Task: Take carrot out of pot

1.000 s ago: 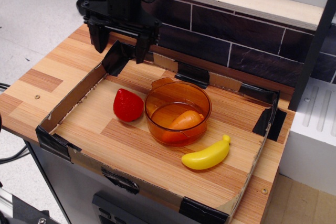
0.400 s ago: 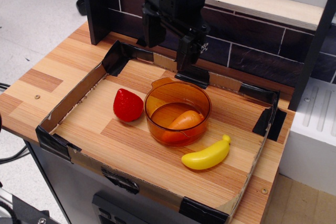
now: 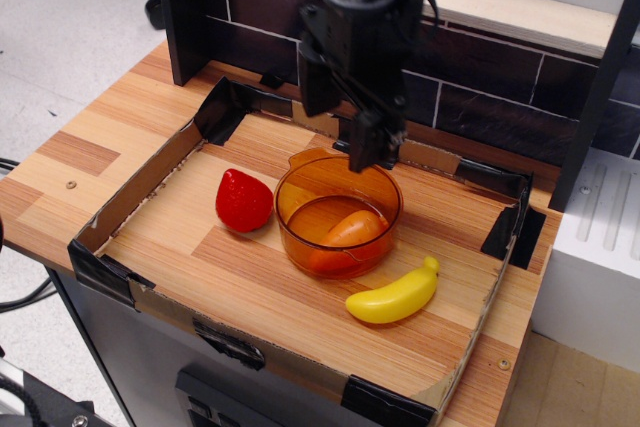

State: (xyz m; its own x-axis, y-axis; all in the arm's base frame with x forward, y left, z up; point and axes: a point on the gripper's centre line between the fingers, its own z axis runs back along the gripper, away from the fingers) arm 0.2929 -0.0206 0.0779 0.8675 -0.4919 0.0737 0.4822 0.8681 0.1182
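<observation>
The amber translucent pot stands in the middle of the cardboard-walled tray, its small lip handle at the back left. The orange carrot lies inside it, tilted, its thick end toward the front left. My black gripper hangs open and empty above the pot's back rim, a little behind the carrot and apart from it. One finger is at the left, the other finger lower at the right.
A red strawberry lies just left of the pot. A yellow banana lies at its front right. The low cardboard tray wall with black tape corners surrounds them. A dark brick-pattern back wall stands behind.
My gripper has moved from the tray's back left corner to the right and down, to just above the pot's back rim. The pot, carrot, strawberry and banana have not moved.
</observation>
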